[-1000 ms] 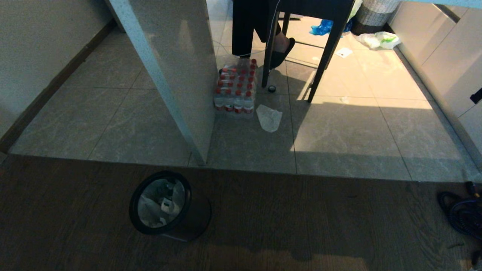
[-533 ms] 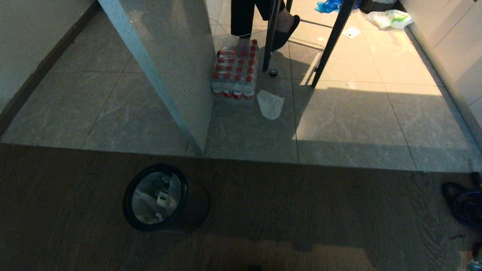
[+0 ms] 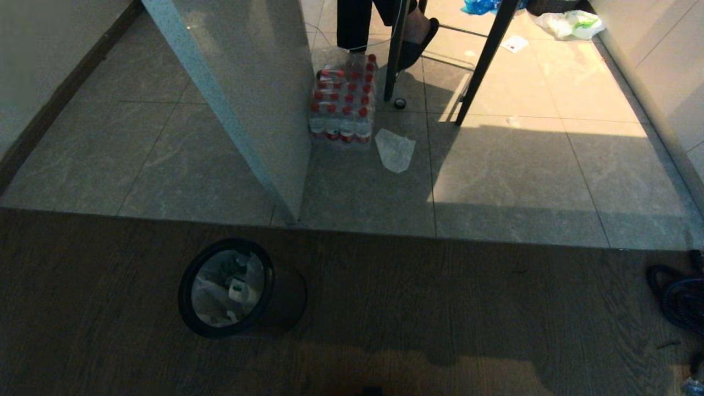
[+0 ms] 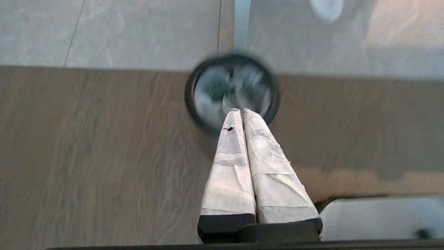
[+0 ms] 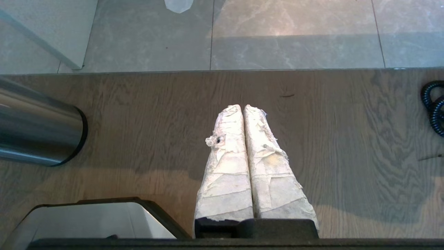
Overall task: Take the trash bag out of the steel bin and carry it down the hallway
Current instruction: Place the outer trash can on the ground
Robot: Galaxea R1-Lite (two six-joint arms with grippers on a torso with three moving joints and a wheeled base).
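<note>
Trash bag (image 3: 223, 289) sits inside steel bin (image 3: 242, 289), on wood floor (image 3: 440, 308) near tile edge; not yet lifted. Step in hand: approach. Left gripper (image 4: 241, 111) is clenched, empty, still short of bin. Right gripper (image 5: 242, 107) also clenched, empty, parked over bare floor. Next move req. opening left gripper, descending onto a bag handle. Nearby: partition wall (image 3: 247, 99), bottle pack (image 3: 342, 104), paper scrap (image 3: 394, 149), coiled cable (image 3: 679, 297). Approach to the bin looks unobstructed.
</note>
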